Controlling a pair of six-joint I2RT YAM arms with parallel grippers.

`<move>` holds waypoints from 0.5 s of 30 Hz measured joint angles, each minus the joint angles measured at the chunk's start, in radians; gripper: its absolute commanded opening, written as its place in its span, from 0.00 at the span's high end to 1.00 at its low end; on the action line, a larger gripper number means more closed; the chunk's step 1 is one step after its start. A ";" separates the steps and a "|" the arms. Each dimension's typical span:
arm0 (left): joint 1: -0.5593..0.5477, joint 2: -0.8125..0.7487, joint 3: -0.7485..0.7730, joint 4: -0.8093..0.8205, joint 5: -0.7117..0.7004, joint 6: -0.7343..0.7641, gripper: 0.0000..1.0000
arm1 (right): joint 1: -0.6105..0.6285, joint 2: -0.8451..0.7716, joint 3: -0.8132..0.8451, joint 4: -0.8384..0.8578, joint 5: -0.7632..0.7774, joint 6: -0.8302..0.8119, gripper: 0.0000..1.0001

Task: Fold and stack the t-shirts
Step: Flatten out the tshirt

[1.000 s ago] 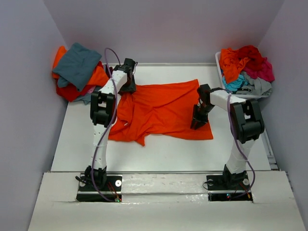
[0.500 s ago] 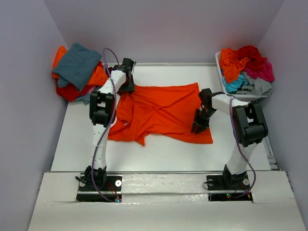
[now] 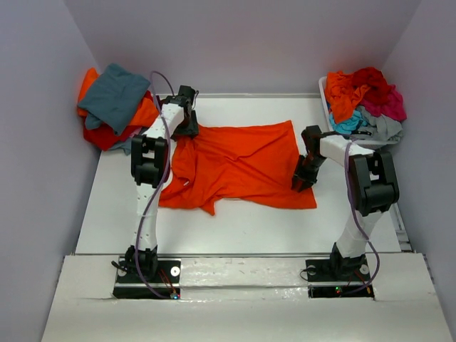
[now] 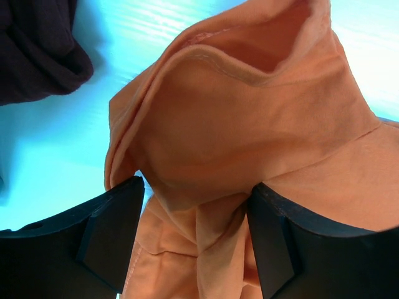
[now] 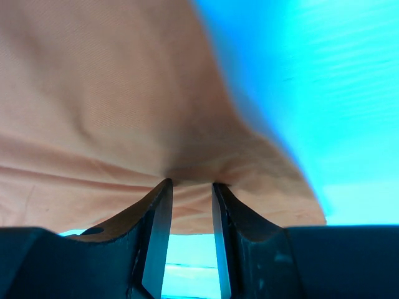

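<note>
I work at a white desk [image 3: 242, 224] boxed in on three sides by plain, pale lilac-grey walls [image 3: 249, 43], evenly lit, with a white ledge [image 3: 242, 306] along its near edge.

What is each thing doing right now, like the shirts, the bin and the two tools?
orange t-shirt: spread out on the table, bunched at its left end.
left tool: open, a raised fold of the orange t-shirt between its jaws.
right tool: partly open at the orange t-shirt's right edge.
shirt stack: piled at the far left, teal-grey one on top.
white bin: heaped with crumpled shirts.
</note>
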 measured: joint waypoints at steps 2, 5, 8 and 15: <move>0.005 0.000 0.000 0.000 0.004 0.000 0.23 | -0.013 0.000 0.002 -0.002 0.010 -0.001 0.62; 0.013 0.000 0.000 0.001 0.007 0.000 0.23 | -0.028 0.000 0.002 -0.004 0.021 -0.001 0.62; 0.017 0.000 0.000 0.001 0.008 -0.001 0.23 | -0.032 0.000 0.002 -0.003 0.027 -0.002 0.62; 0.023 0.000 -0.002 0.003 0.011 0.000 0.23 | -0.037 -0.002 -0.012 0.000 0.037 -0.005 0.62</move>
